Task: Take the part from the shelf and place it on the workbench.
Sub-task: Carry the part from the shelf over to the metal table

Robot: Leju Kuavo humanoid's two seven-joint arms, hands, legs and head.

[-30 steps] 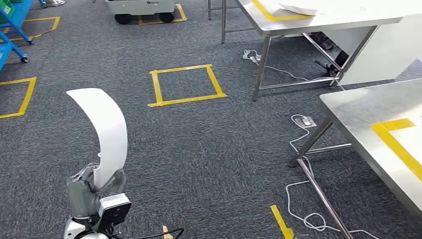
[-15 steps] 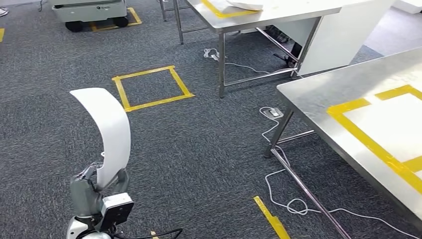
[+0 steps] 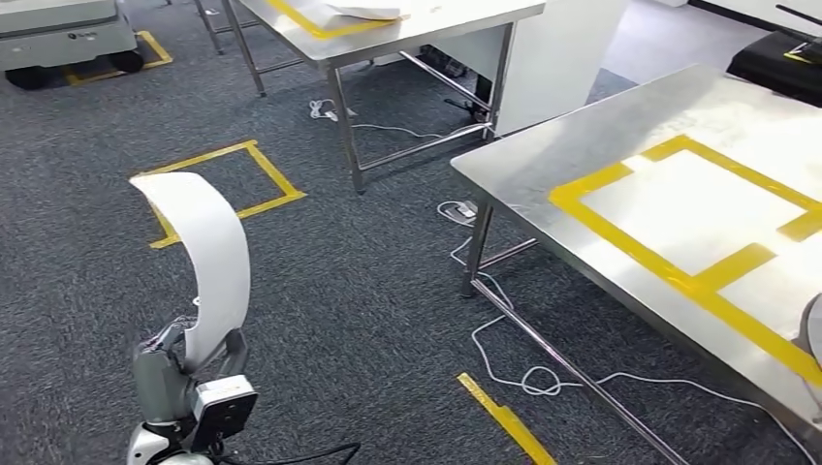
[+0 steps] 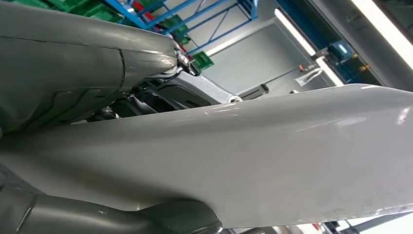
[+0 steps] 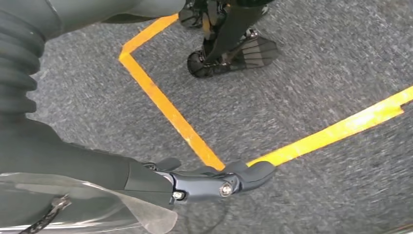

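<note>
My left hand [image 3: 184, 373] grips the lower end of a long white curved part [image 3: 215, 254], which stands upright at the lower left of the head view and arches over at its top. In the left wrist view the part [image 4: 272, 146] lies along the grey thumb and fingers of that hand [image 4: 63, 73]. The steel workbench [image 3: 543, 160] with yellow tape rectangles is at the right, well apart from the part. My right hand [image 5: 146, 180] hangs over the carpet with its fingers [image 5: 219, 183] stretched out and nothing in them.
A second steel table [image 3: 426, 29] at the back carries a white part [image 3: 363, 12]. White cables [image 3: 543, 373] trail on the carpet under the workbench. Yellow tape marks a square [image 3: 267, 174] on the floor, and a grey cart [image 3: 58, 34] stands at the far left.
The whole picture has shifted left, so the camera has turned right and much more of the workbench shows. The part stays held upright in my left hand.
</note>
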